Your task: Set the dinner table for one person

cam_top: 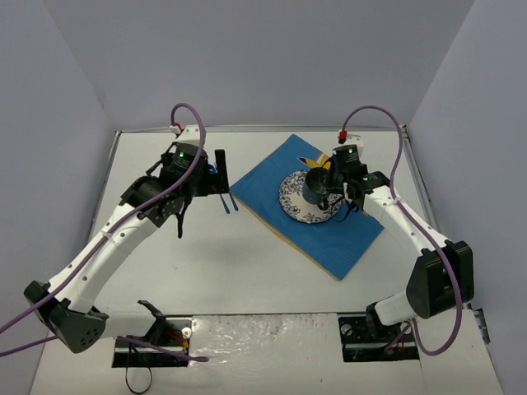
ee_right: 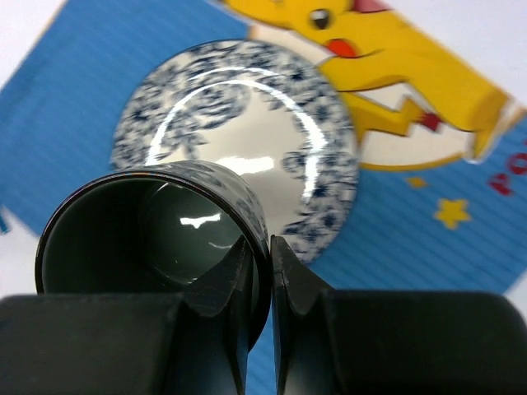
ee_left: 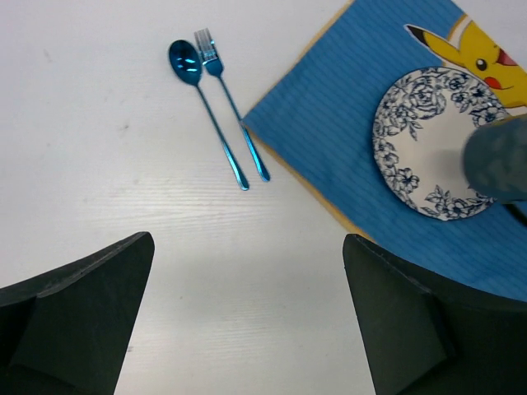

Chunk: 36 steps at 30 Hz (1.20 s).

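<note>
Plate point(ee_left: 412, 140), spoon point(ee_left: 216, 125) and fork point(ee_left: 233, 105) are laid; left gripper point(ee_left: 247, 247) stands wide and empty; right gripper point(ee_right: 270, 271) pinches the cup point(ee_right: 107, 239) wall at the plate, not yet placed.

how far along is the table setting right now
Done: the placemat is down with the plate on it; spoon and fork lie side by side on the dinner table beside it. The left pincer is open and empty. In hand: the right pincer grips the dark cup by its rim over the plate. Left: setting the cup down.
</note>
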Available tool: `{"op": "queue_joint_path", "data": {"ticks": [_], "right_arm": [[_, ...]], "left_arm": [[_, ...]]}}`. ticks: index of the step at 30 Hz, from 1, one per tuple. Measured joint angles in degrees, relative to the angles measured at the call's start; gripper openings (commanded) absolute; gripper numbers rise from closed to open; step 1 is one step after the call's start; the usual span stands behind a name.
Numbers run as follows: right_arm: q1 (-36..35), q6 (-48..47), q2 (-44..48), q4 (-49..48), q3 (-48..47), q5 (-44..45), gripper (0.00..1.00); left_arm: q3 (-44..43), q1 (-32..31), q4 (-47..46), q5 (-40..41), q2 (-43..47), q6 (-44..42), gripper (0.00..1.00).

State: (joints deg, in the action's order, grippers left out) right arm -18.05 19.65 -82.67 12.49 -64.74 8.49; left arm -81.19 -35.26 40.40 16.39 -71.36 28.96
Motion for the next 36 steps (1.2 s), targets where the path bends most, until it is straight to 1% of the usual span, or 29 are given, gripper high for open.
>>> {"op": "queue_joint_path", "data": {"ticks": [4, 8, 14, 18, 20, 25, 29, 36], "right_arm": [[7.1, -2.4, 0.9, 2.2, 0.0, -0.8, 0.00], [14.5, -6.2, 0.9, 3.1, 0.1, -1.1, 0.00], [22.0, -11.0, -0.6, 3.7, -0.1, -2.6, 0.00], [25.4, -13.7, -4.9, 4.1, -1.1, -3.8, 0.00], [26.9, -15.1, -6.9, 4.1, -1.4, -4.7, 0.00], [29.3, -19.5, -9.3, 4.4, -1.4, -6.2, 0.00], [31.3, -22.2, -10.2, 4.0, -1.5, -9.1, 0.00], [33.2, -23.9, -10.8, 0.4, -1.1, -12.8, 0.00]], "left_arm": [[5.7, 2.4, 3.3, -0.4, 6.3, -3.3, 0.97], [12.5, 5.1, 4.3, -0.7, 11.9, -5.5, 0.97], [18.1, 10.4, 4.2, -4.0, 13.9, -7.7, 0.97], [21.3, 14.1, 4.0, -6.2, 14.2, -8.7, 0.97], [22.0, 14.9, 4.1, -6.8, 14.3, -9.1, 0.97], [22.1, 15.4, 4.0, -7.7, 15.3, -9.7, 0.97], [22.1, 16.0, 4.0, -7.9, 16.2, -9.9, 0.97], [22.1, 16.6, 4.0, -8.0, 16.5, -10.2, 0.97]]}}
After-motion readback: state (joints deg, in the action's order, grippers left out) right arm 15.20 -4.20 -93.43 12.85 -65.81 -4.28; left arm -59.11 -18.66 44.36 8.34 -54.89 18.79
